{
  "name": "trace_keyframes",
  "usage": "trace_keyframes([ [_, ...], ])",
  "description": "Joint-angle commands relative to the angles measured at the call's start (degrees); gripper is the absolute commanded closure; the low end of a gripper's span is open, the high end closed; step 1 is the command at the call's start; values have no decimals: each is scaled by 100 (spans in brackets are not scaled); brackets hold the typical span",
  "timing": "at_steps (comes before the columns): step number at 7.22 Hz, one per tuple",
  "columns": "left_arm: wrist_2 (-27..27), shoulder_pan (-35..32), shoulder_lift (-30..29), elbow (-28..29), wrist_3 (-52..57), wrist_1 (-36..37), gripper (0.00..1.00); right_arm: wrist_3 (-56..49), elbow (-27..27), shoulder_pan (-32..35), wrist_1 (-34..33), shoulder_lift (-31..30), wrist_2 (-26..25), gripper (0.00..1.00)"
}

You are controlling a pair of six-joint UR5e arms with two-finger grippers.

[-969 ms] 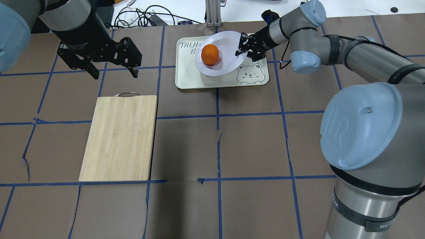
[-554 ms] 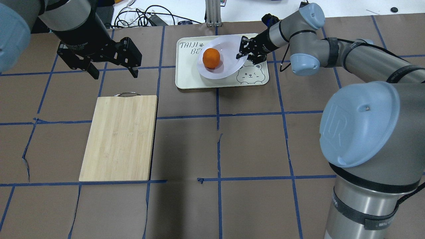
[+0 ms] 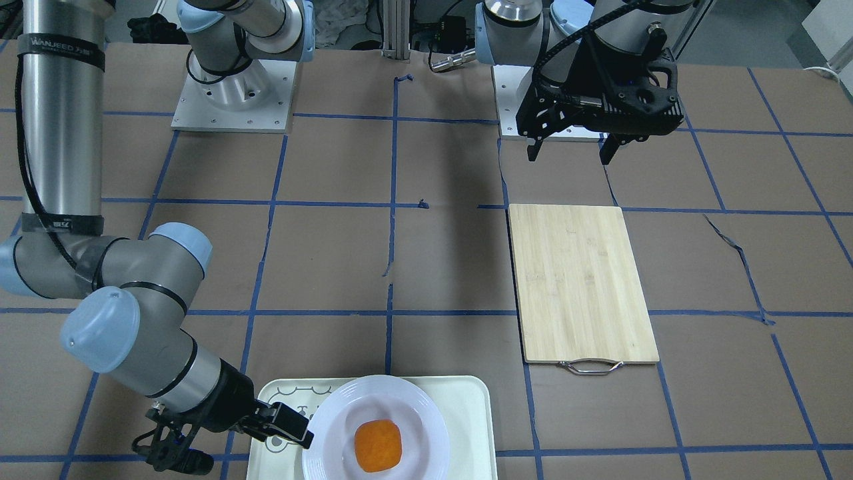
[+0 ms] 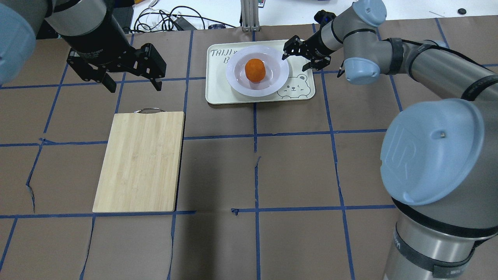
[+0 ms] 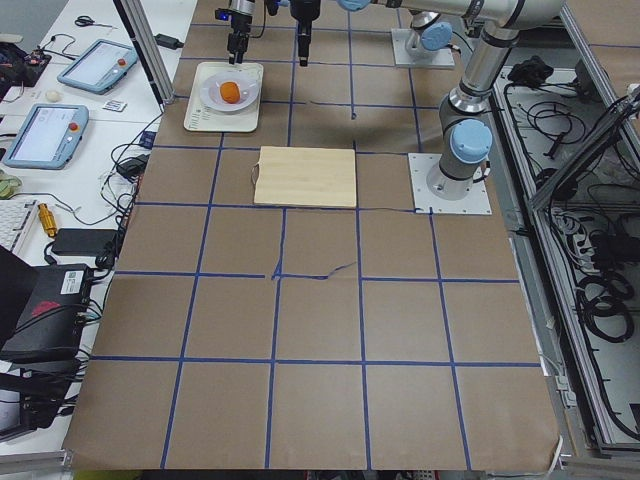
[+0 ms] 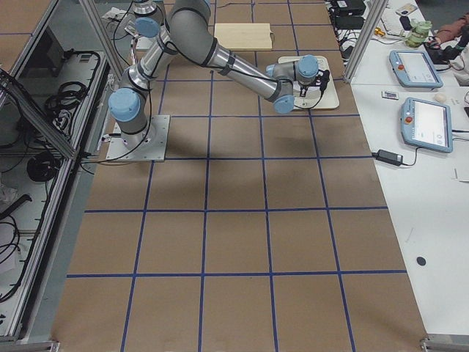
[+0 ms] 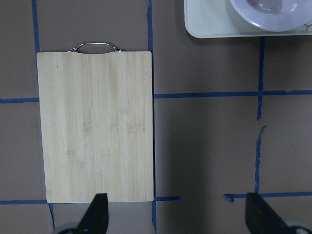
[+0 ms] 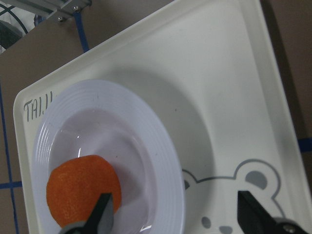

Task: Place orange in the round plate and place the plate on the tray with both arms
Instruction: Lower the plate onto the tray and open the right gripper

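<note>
Tabletop (image 4: 295, 167): brown, blue tape grid. Cutting board (image 4: 140, 161) plays no part in the job. The tray (image 4: 220, 87) at the far edge carries the round plate (image 4: 233, 76), which sits flat.

Right end effector (image 4: 295, 62): jaws spread, gripping nothing, just beside the plate's rim. Placement looks done.

Left end effector (image 4: 134, 90): wide open, holding nothing, hovering well apart from the tray, out of the way.

Orange (image 4: 255, 70) rests in the plate's sunken centre, so it is unlikely to roll.

A robotics lab: blue-taped table (image 5: 320, 330), teach pendants (image 6: 429, 125), loose cables (image 5: 600, 290), aluminium framing (image 5: 140, 50).
</note>
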Motion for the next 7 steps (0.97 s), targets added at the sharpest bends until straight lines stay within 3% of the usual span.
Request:
trace_keyframes([
  [1,0,0,0,6,0,3,0,-1040,-41,-143,298,-416,-1026,0],
  [4,0,0,0,-3,0,-6,0,-1098,-252,118,3174,-1810,-2161,0],
  [7,0,0,0,-3,0,-6,0,-1081,-182,664,4548,-3015,-2656,0],
])
